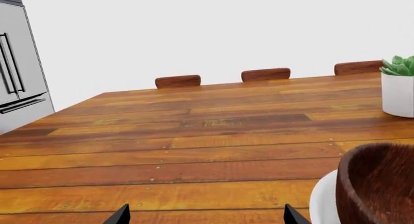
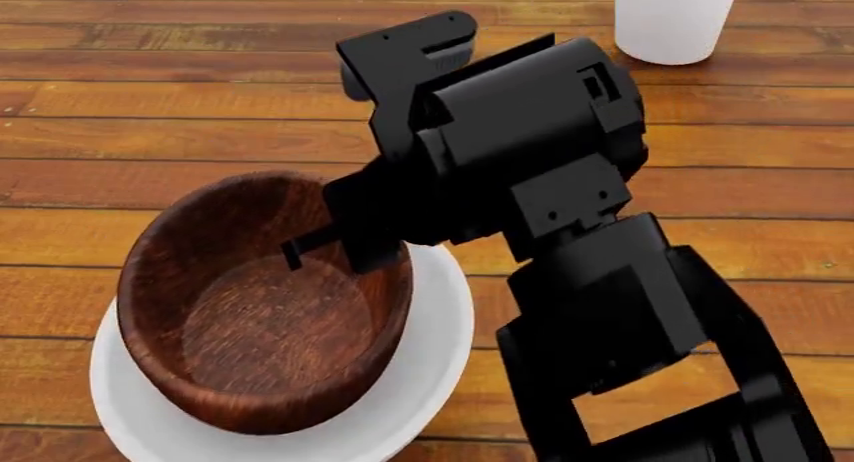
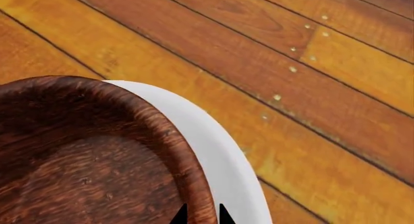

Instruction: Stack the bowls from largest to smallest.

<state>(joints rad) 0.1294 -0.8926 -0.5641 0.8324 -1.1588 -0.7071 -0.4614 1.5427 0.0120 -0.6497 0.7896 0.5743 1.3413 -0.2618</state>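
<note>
I see the right gripper (image 3: 200,215) pinching the rim of the dark wood-grain bowl (image 2: 260,302), nested in the wide white bowl (image 2: 427,372) on the table (image 2: 120,122); left gripper (image 1: 205,216) spread open near the table's left edge; no legible writing.

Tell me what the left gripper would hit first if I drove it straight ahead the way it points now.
Probably nothing soon. The left gripper looks along bare wooden table toward the chair backs at the far edge. The brown bowl on the white bowl and the potted succulent sit off to one side, though depth is unclear.
</note>
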